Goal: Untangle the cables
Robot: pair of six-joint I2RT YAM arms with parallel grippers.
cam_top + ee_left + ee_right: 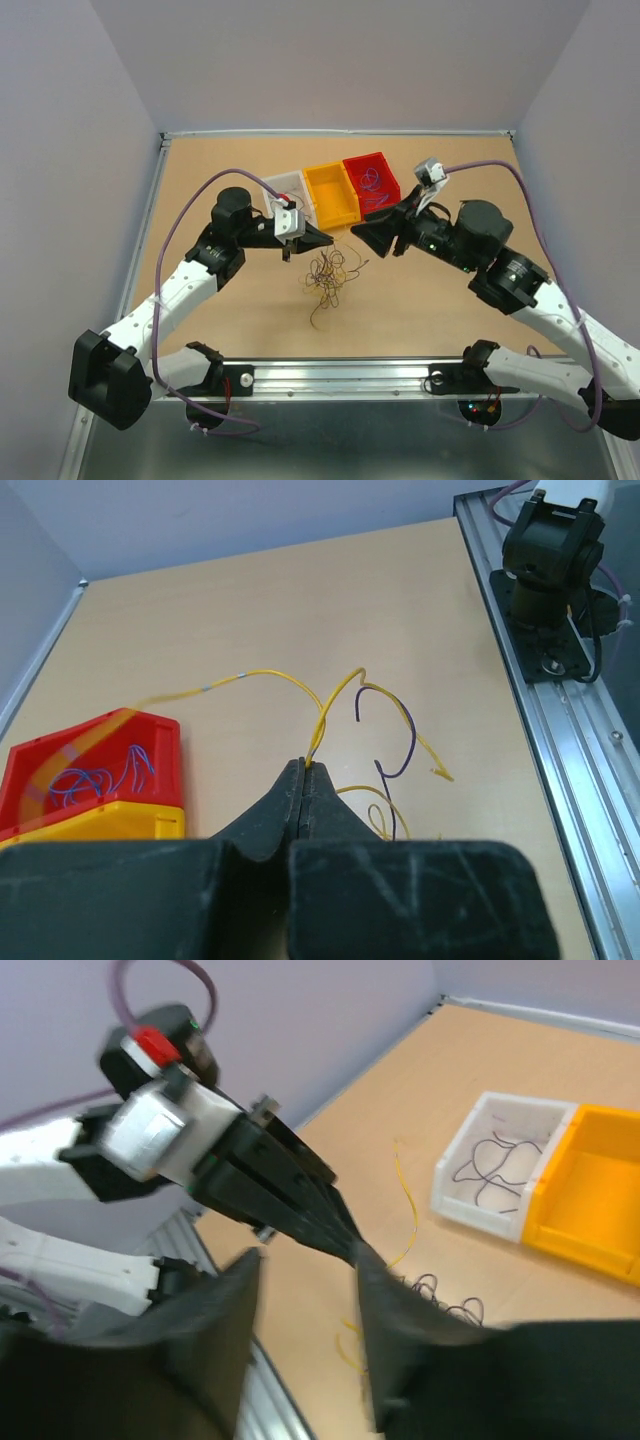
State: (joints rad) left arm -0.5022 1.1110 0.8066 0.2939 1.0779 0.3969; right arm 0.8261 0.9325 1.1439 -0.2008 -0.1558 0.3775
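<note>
Loose tangle of cables lying mid-table on the brown table, just in front of a row of three bins set side by side: white bin, yellow bin, red bin. Over the far edge of the tangle, left gripper with jaws pressed together, pinching a yellow wire right at the tips. From the pinch, that wire rising and arcing away toward the red bin, blurred at its far end. Beside it a purple wire curling up out of the bunch, outside the grip. Opposite, almost tip to tip, right gripper with jaws apart, a clear gap between the fingers, holding nothing. In the right wrist view, left gripper's tip close to that gap. Thin purple wires lying inside the red bin, dark wires inside the white bin
</note>
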